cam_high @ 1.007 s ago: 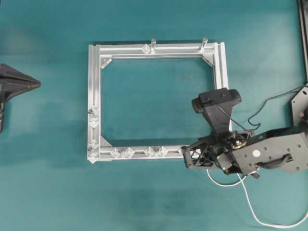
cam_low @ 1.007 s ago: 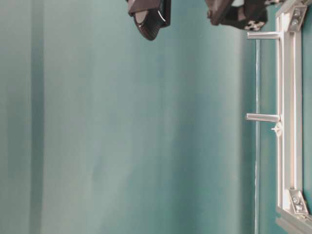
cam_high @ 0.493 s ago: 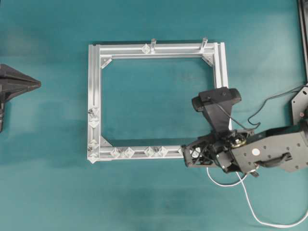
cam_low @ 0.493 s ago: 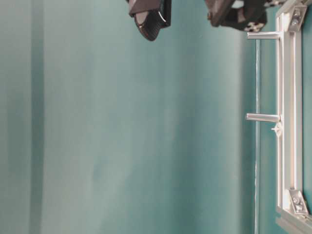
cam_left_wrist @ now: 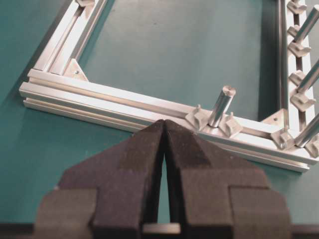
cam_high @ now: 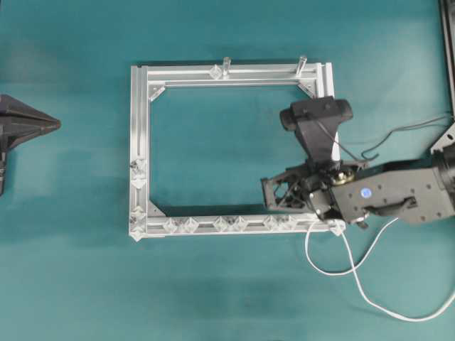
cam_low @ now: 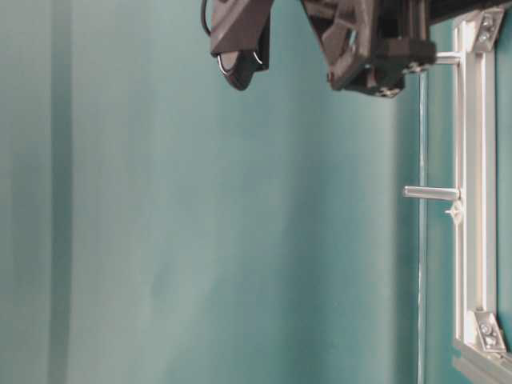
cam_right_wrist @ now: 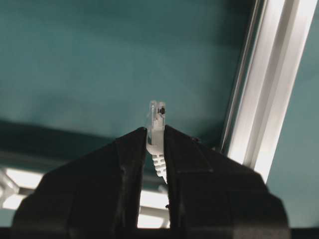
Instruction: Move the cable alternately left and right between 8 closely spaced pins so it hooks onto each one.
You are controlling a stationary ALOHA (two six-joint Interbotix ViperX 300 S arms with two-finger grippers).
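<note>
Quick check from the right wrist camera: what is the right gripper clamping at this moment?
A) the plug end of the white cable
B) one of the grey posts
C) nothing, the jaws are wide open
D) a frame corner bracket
A: in the right wrist view the right gripper is shut on the cable, its pale plug tip sticking out between the black fingers.

Frame (cam_high: 139,142) flat on worktop (cam_high: 71,284), mid-scene. Pins (cam_high: 206,224) along its near rail, more up left rail. Two posts (cam_high: 227,65) on far rail. Right gripper (cam_high: 269,193) inside frame's near-right corner. Cable (cam_high: 370,291) loops on worktop right of frame.
</note>
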